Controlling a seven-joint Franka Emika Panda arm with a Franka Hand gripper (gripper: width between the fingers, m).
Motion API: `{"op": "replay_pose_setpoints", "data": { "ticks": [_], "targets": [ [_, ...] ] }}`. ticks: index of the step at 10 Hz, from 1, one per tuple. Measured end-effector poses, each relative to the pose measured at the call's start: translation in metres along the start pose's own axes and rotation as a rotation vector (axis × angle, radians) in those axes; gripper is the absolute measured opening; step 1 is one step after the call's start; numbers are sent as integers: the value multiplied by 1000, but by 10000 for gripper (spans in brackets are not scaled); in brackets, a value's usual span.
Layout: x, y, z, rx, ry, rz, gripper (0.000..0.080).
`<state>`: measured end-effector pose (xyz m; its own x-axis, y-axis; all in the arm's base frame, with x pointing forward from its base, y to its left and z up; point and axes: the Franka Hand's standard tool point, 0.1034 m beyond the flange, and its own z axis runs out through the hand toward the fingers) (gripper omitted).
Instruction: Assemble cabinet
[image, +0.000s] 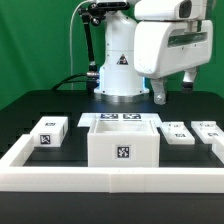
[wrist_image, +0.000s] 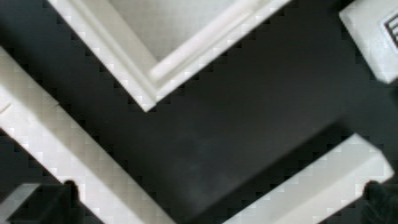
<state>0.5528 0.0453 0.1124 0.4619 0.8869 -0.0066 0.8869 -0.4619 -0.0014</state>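
Only the exterior view shows tagged blocks (image: 48, 132) flanking the cabinet body (image: 123, 146).

No words or numbers I can read, only signs.
A dark triangular sign (image: 117, 60) stands on my base (image: 118, 82). Square black-and-white tags (image: 124, 153) mark the front of the cabinet body (image: 122, 138), the smaller blocks (image: 48, 132) and the marker board (image: 120, 117) on the table.

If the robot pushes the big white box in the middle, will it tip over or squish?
Probably no squishing: the box body has walls that look thick and straight, so it is likely stiff. It sits flat and looks wider than tall, so it should slide, not tip. Hollow and open on top, it may be light.
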Motion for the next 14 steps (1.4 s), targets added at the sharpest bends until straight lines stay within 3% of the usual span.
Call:
{"op": "replay_pose_setpoints", "data": {
  "ticks": [3,6,9,14],
  "targets": [
    [-21,-5,10,21,-12,-83,798],
    [-22,-5,11,23,-14,-79,798],
    [-32,-9,20,8,-11,-294,798],
    [-36,-10,23,-3,-5,-364,798]
  ]
}}
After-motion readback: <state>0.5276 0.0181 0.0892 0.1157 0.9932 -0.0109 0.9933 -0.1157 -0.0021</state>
